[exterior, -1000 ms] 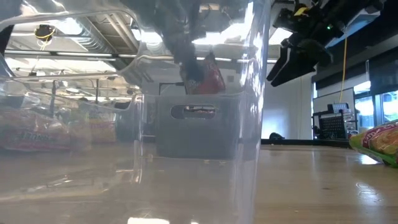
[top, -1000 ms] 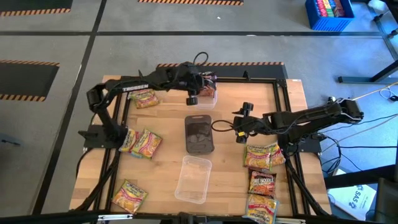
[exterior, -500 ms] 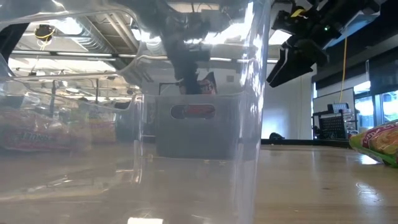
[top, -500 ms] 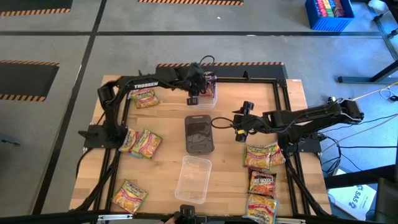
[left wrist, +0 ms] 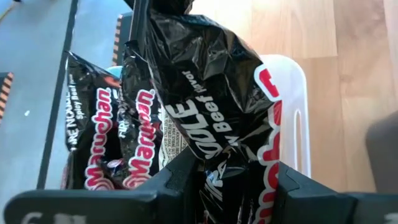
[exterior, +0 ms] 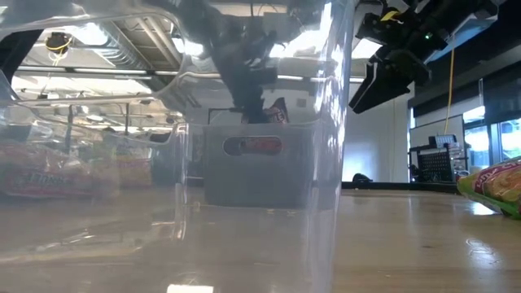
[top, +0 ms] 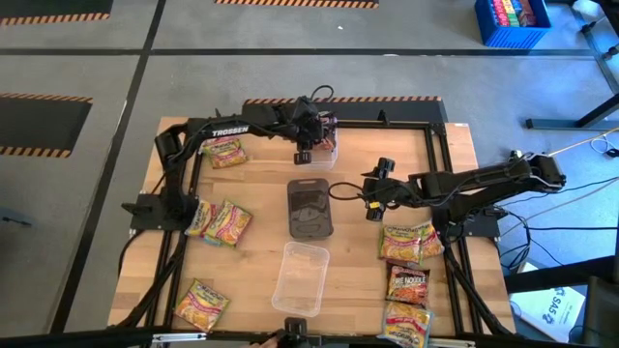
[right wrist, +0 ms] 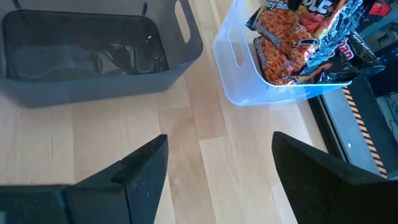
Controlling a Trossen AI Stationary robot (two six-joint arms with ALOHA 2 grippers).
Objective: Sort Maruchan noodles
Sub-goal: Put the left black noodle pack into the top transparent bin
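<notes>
A dark Maruchan packet [left wrist: 211, 118] is gripped by the left pincer [top: 308, 141] over the clear bin [top: 327, 152] at upper centre — release is judged next — while the right pincer [top: 375, 198] is held open, empty, mid-bench.

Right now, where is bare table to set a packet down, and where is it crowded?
Bare wood lies between the grey bin and the two packets at the left edge. The near right corner is crowded with packets. The far clear bin is busy, the left gripper holding a dark packet there.
</notes>
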